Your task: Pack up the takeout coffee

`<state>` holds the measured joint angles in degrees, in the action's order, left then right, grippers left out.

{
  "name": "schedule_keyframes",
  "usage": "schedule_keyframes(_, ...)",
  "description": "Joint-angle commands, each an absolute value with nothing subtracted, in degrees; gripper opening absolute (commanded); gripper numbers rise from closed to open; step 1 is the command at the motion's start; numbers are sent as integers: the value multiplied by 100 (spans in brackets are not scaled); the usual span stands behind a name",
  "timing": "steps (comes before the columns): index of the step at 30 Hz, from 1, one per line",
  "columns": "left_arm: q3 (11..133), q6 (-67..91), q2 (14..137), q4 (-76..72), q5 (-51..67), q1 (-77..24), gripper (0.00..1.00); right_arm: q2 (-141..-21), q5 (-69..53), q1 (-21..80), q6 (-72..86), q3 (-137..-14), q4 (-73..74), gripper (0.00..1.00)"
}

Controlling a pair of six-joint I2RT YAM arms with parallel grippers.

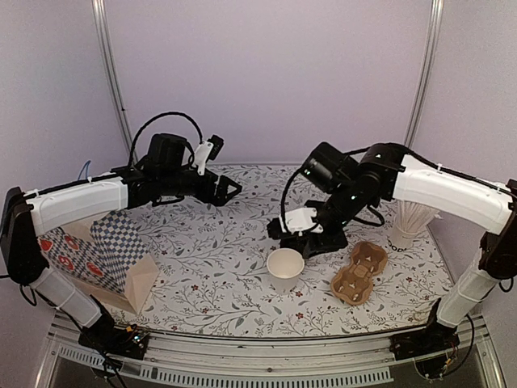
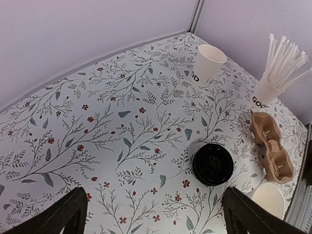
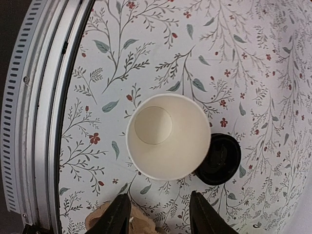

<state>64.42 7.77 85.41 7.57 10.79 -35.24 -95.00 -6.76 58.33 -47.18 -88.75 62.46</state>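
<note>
Right pincer (image 3: 161, 200) hangs above the open white cup (image 3: 168, 136), jaws partly open, nothing held. Left pincer (image 2: 153, 195) is wide open and empty, poised over bare desk (image 2: 122, 122), well apart from the work.

Finding: the takeout coffee is not assembled. The cup stands upright near the front edge of the desk, its bottom visible and no liquid seen. The black lid (image 3: 225, 161) lies flat just beside it, partly hidden behind the cup wall.

Risks noted:
- The lid lies flat against the desk and close to the cup. A descent on it could nudge or topple the cup.
- The paper wall looks thin. A hard squeeze at the rim would likely crush it.
- A lid pressed on askew may pop off in transit.
- A twin cup (image 2: 208, 63) stands further back. Taking it by mistake is possible.
- The cardboard carrier (image 1: 359, 273) sits near. A swinging arm could shove it.
- The paper bag (image 1: 89, 250) is well apart, so a weak hold invites a drop.
</note>
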Motion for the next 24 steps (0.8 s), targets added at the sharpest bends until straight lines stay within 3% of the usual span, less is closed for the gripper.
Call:
schedule_keyframes(1,6459,509,8495,679,1314,-3517,99,-8692,-1500,5055,-4642,-8744,6024,45)
schedule_keyframes(6,6380,351,8416,520,1325,-3507,99,-7909,-2467,4136,-4485,-8019,5124,45)
schedule_keyframes(13,6396,317,8574,475,1297,-3509,99,-7015,-3634,3026,-3688,-6023,2887,46)
schedule_keyframes(24,6371,322,8663,383,1343,-3511,98,-6655,-3615,2630,-3568,-4835,1584,47)
